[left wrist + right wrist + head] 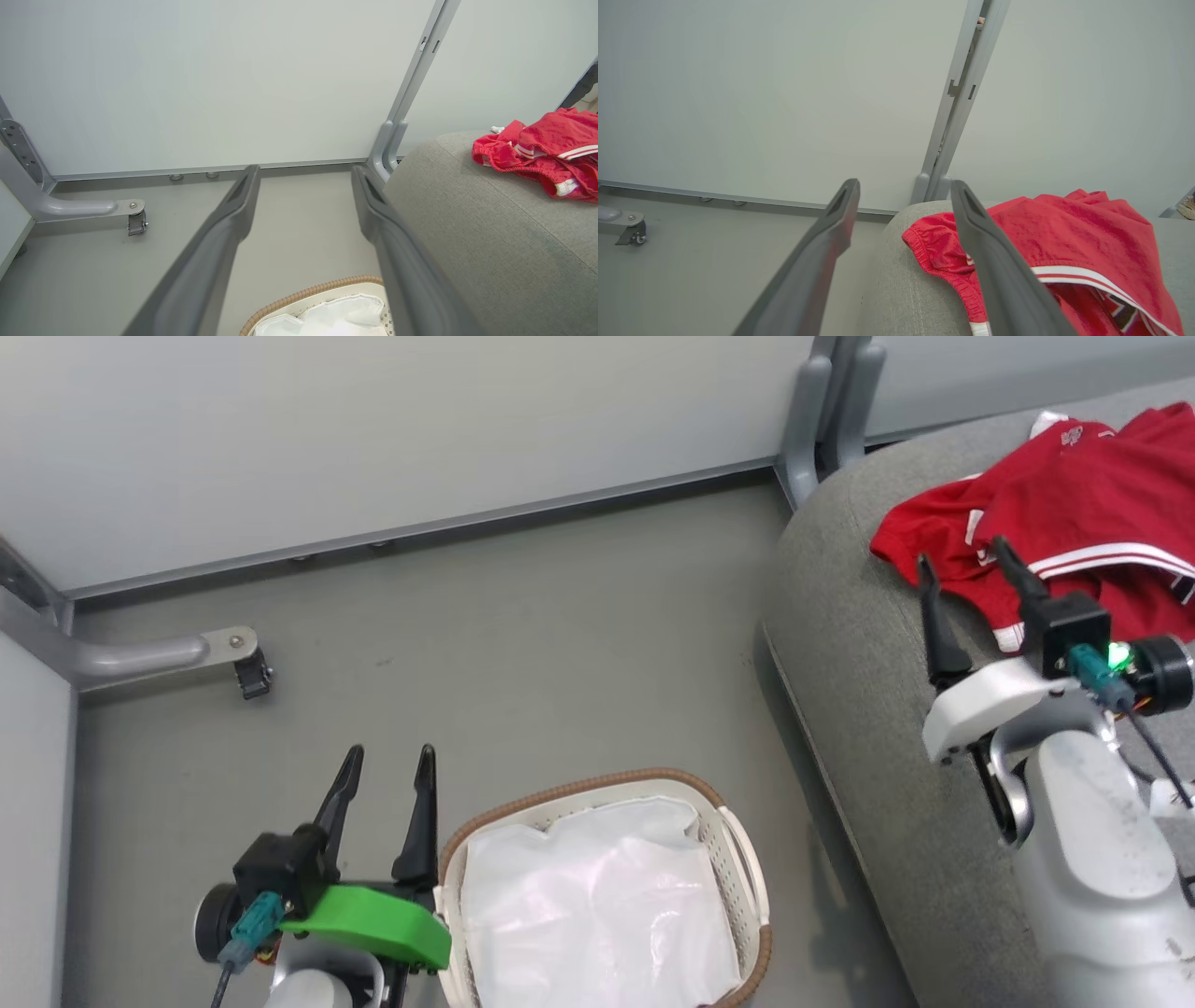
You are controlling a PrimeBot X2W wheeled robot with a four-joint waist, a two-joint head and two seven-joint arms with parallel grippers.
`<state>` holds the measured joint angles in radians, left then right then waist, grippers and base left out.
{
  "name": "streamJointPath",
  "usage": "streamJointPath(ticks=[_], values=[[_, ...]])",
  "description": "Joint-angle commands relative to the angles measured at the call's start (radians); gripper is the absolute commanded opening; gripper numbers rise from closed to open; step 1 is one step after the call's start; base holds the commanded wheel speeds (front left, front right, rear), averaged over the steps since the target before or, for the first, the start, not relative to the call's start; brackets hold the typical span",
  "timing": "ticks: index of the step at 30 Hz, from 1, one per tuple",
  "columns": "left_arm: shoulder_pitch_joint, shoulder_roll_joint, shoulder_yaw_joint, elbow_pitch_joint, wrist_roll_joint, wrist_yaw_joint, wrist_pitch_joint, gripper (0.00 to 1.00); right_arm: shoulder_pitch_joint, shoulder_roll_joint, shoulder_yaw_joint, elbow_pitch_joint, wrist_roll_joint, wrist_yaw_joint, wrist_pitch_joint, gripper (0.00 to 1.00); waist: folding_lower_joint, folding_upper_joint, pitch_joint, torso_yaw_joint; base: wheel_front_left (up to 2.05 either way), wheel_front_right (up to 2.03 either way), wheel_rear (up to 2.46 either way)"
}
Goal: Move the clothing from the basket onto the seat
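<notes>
Resting on the seat point(868, 709), the clothing point(1074, 523) lies just ahead of the right gripper point(962, 555), the nearer one, spread wide and empty; the left gripper point(391, 751), equally wide and empty, hangs beside the basket point(579, 789), which holds a white sheet point(597, 896).

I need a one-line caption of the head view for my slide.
Red clothing on the grey seat; basket holds a white sheet; left gripper and right gripper open.

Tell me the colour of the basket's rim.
Brown, woven-look; the basket shows best in the head view.
</notes>
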<state>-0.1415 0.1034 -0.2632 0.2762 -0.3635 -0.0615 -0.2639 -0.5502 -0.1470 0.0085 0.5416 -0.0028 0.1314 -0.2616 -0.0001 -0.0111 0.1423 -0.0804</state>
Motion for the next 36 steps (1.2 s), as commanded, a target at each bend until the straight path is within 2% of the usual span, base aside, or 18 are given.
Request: streamJointPath(ticks=[1, 8, 15, 21, 36], values=[[0.036, -0.007, 0.014, -0.001, 0.007, 0.005, -0.001, 1.0, 0.043, 0.014, -0.005, -0.02, -0.002, -0.001, -0.004, 1.0, 0.0001, 0.0111, -0.073, 0.062, 0.0, 0.0, 0.0], [0.148, -0.02, 0.099, -0.007, 0.025, 0.003, -0.001, 1.0, 0.201, 0.086, -0.024, -0.121, 0.013, -0.001, -0.005, 1.0, 0.0001, 0.0111, -0.129, 0.105, 0.0, 0.0, 0.0], [0.225, -0.035, 0.159, -0.022, 0.039, 0.001, -0.001, 1.0, 0.346, 0.092, -0.001, -0.207, 0.107, -0.001, -0.005, 1.0, 0.0001, 0.0111, -0.154, 0.138, 0.0, 0.0, 0.0], [0.268, -0.043, 0.18, -0.035, 0.047, -0.008, -0.001, 1.0, 0.449, 0.093, 0.024, -0.249, 0.129, -0.001, -0.005, 1.0, 0.0001, 0.0111, -0.166, 0.157, 0.0, 0.0, 0.0], [0.286, -0.051, 0.195, -0.024, 0.065, -0.025, -0.001, 1.0, 0.501, 0.094, 0.056, -0.27, 0.136, -0.001, -0.005, 1.0, 0.0001, 0.0111, -0.18, 0.147, 0.0, 0.0, 0.0]])
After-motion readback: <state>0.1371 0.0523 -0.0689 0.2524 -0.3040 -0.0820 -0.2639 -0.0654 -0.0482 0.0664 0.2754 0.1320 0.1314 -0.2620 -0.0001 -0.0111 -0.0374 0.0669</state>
